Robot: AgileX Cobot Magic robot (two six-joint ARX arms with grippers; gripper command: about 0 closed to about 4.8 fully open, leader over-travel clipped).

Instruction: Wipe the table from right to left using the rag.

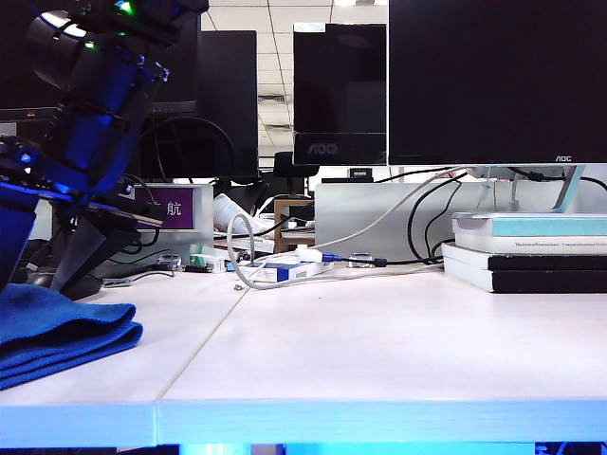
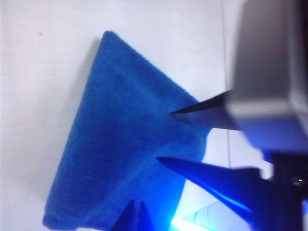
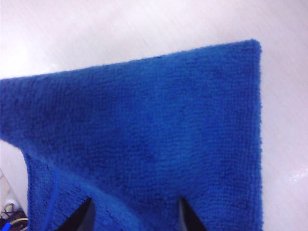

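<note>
The blue rag lies folded on the white table at the far left, near the front edge. In the right wrist view the rag fills most of the picture. My right gripper stands open, its two dark fingertips spread wide on the cloth. In the left wrist view the rag lies below, with the right gripper and its pointed fingers over the cloth's edge. My left gripper hangs above the rag, its tips together and holding nothing. Dark arm links rise at the upper left.
A seam runs across the table right of the rag. At the back stand monitors, a stack of books on the right, cables and a power strip, and a purple sign. The front edge is close.
</note>
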